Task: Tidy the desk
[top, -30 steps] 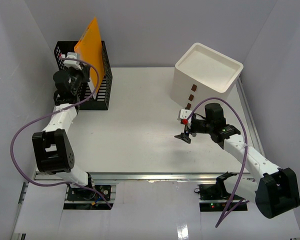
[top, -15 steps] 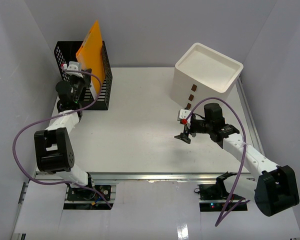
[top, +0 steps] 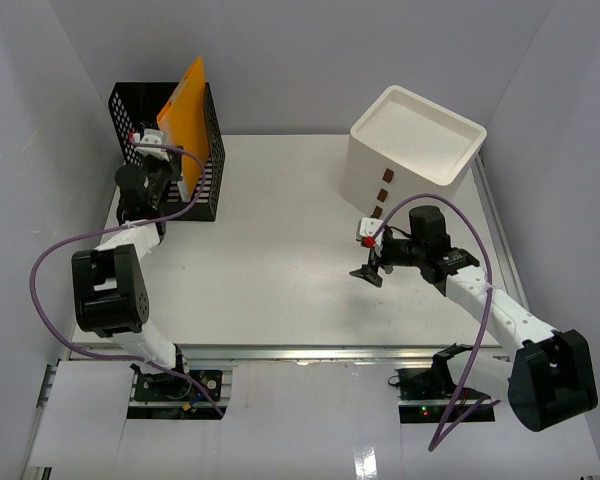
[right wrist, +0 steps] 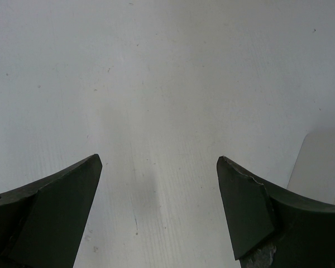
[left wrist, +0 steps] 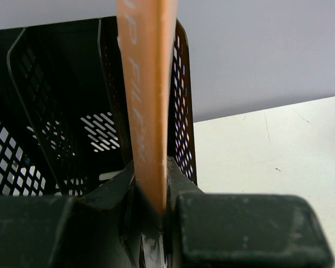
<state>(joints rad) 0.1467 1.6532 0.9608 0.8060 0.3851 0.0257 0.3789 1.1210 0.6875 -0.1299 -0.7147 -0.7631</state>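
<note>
The desk (top: pixel 280 260) is a wide white tabletop with a metal rail along its front edge. An orange folder (top: pixel 188 110) stands upright in the black mesh file holder (top: pixel 212 160) at the back left. My left gripper (top: pixel 165 165) is shut on the folder's near upright edge, well above the desk. My right gripper (top: pixel 366 272) hangs open and empty over bare desk (right wrist: pixel 156 84) in front of the white drawer box (top: pixel 415 150).
The white three-drawer box with brown handles stands at the back right; its corner shows in the right wrist view (right wrist: pixel 324 167). White walls close in the desk at the back and both sides.
My left gripper has moved down with the orange folder, which has gone deeper into the mesh holder and stands straighter. The right arm has not moved.
</note>
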